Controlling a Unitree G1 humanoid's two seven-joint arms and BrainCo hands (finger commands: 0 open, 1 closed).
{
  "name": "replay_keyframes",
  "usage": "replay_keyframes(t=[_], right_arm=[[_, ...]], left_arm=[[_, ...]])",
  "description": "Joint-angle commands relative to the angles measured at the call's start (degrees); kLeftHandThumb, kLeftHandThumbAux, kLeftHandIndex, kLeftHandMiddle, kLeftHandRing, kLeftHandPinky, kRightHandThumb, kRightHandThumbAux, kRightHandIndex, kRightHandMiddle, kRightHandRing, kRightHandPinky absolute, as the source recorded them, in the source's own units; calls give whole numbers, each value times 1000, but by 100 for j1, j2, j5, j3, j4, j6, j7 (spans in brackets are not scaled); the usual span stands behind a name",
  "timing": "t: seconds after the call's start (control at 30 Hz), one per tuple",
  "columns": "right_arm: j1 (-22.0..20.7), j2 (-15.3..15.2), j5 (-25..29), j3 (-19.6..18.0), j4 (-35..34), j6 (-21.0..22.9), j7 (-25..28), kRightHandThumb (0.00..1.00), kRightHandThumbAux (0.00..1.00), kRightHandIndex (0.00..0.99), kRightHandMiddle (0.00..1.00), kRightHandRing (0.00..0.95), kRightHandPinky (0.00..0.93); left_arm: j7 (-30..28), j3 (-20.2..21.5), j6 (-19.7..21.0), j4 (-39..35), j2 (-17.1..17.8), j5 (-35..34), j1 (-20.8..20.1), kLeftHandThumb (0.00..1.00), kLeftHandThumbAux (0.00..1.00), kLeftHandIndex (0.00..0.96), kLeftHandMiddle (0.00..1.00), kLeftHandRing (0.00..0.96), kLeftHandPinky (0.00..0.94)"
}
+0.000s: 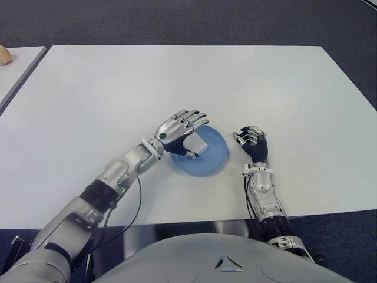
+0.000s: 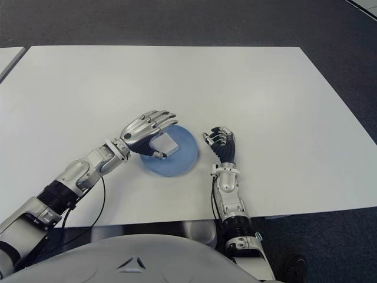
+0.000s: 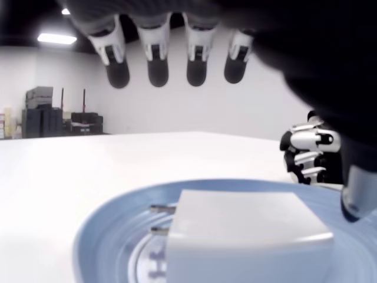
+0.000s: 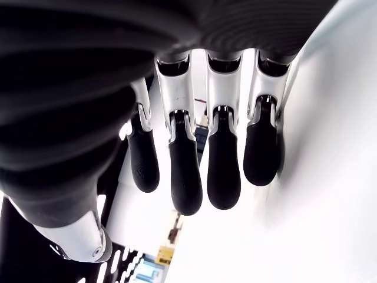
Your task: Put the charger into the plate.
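Note:
A white charger (image 1: 196, 145) lies flat in the blue plate (image 1: 215, 155) near the table's front middle, its two prongs (image 3: 160, 219) pointing out over the plate's floor. My left hand (image 1: 186, 130) hovers over the plate's left side. It is open: the fingers (image 3: 154, 61) stretch out above the charger without touching it, and the thumb hangs beside it. My right hand (image 1: 252, 141) shows just right of the plate with its fingers (image 4: 187, 171) curled in and nothing held.
The white table (image 1: 188, 82) spreads wide behind and beside the plate. A second table edge (image 1: 17, 65) lies at the far left with a small beige object (image 1: 5, 55) on it. Dark carpet surrounds both.

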Motion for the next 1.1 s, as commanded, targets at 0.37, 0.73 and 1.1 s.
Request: replay_keyframes(t=[0.37,0.73,1.1], right_arm=[[24,-28,44,3,81,-7,49,704,734,426,570,591,599],[7,-23,100,-12,139,-50,70,704,733,426,565,587,591],[11,-28,105,-6,152,-59,83,704,733,426,564,587,597]], left_arm=[[279,1004,-151,52,-737,-1861,798,29,384,0,0,0,0],[-214,1738,-617,1042,-1024,-3429,809,75,428,0,0,0,0],[-78,2369,-403,1501,-1426,-3967,1022,38,631,19,20,0,5]])
